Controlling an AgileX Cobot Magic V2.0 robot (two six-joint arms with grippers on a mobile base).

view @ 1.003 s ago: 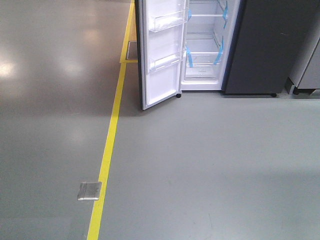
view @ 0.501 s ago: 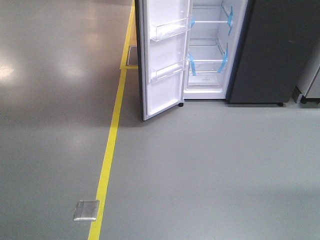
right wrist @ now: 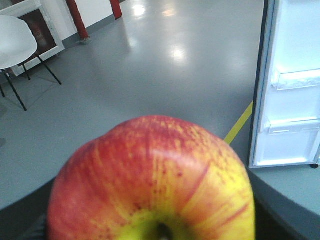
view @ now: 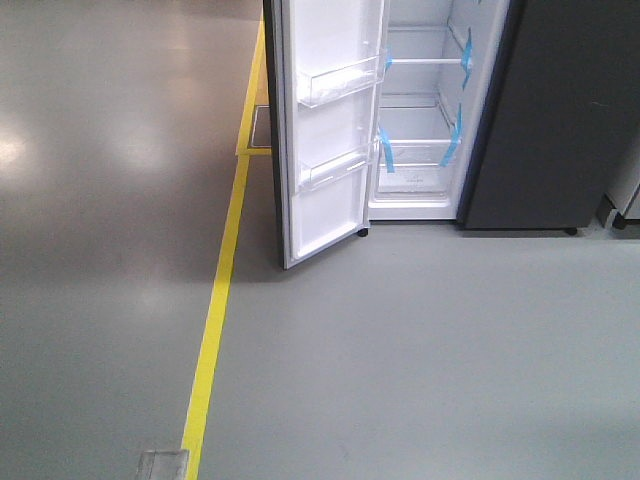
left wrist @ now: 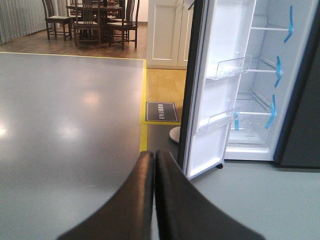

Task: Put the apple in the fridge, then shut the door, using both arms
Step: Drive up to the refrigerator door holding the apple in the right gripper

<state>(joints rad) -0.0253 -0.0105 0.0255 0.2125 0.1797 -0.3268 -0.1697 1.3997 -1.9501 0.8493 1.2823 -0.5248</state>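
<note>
The fridge (view: 545, 120) stands at the upper right of the front-facing view with its compartment exposed, showing white lining and white shelves (view: 425, 62) with blue tape strips (view: 384, 150) at their edges. The door (view: 325, 215) is swung fully open to the left, white inner face outward, and carries an upper clear bin (view: 340, 82) and a lower clear bin (view: 335, 168). A yellow floor line (view: 215, 310) runs along the grey floor to the left of the door, and a metal floor plate (view: 163, 464) lies beside it at the bottom edge. The left gripper (left wrist: 154, 160) is raised above the floor, jaws pressed together with nothing between them, and points toward the edge of the open door. The right gripper (right wrist: 150, 222) pinches the apple (right wrist: 150, 170). The fruit fills the lower right-wrist view, yellow stem end toward the camera, and hides most of the jaws. The apple is outside the fridge, well apart from the door.
</note>
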